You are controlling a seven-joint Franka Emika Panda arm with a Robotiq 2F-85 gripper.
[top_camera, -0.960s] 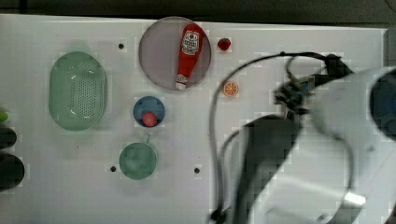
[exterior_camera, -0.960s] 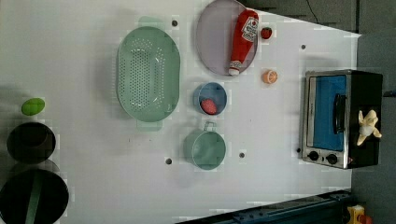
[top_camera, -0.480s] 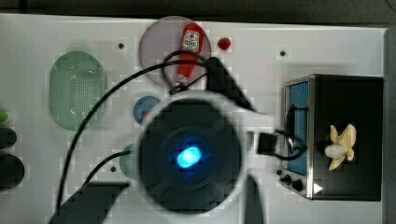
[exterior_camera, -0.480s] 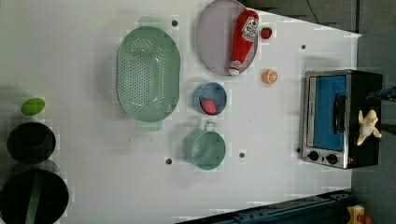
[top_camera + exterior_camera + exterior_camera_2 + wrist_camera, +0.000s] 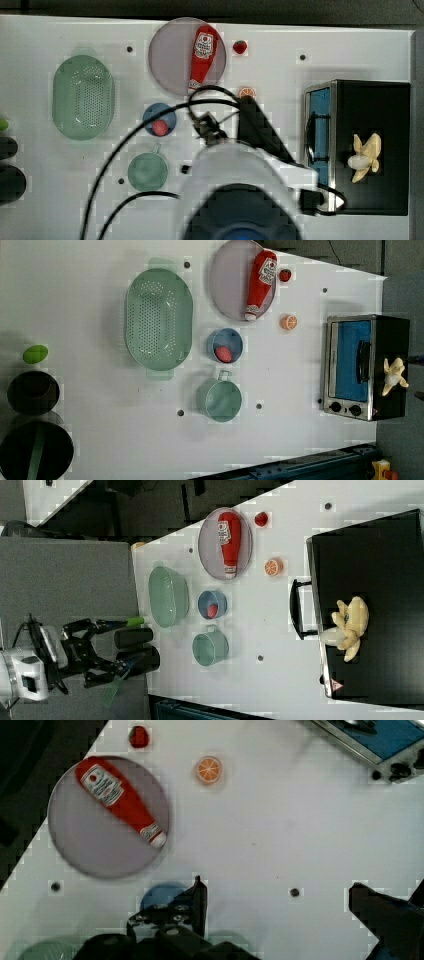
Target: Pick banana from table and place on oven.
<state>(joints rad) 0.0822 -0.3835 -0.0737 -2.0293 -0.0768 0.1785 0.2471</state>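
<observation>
On the oven's (image 5: pixel 372 147) black top lies the banana (image 5: pixel 365 156), peel flaps splayed, near the middle; in the left view (image 5: pixel 394 376) and the right view (image 5: pixel 348 626) it rests there alone, nothing touching it. My claw (image 5: pixel 280 907) is open wide and empty, its two dark fingers (image 5: pixel 192 907) standing well apart over the white counter (image 5: pixel 280 65), away from the oven's door side. Beyond the oven's door, near its far corner, sits the orange slice (image 5: pixel 246 92), and past that the grey plate (image 5: pixel 172 65) carrying the ketchup bottle (image 5: pixel 202 55), with the strawberry (image 5: pixel 240 47) just beside the plate. Farther from the oven stand the blue bowl (image 5: pixel 224 344), the teal cup (image 5: pixel 220 399) and the green colander (image 5: pixel 159 326).
</observation>
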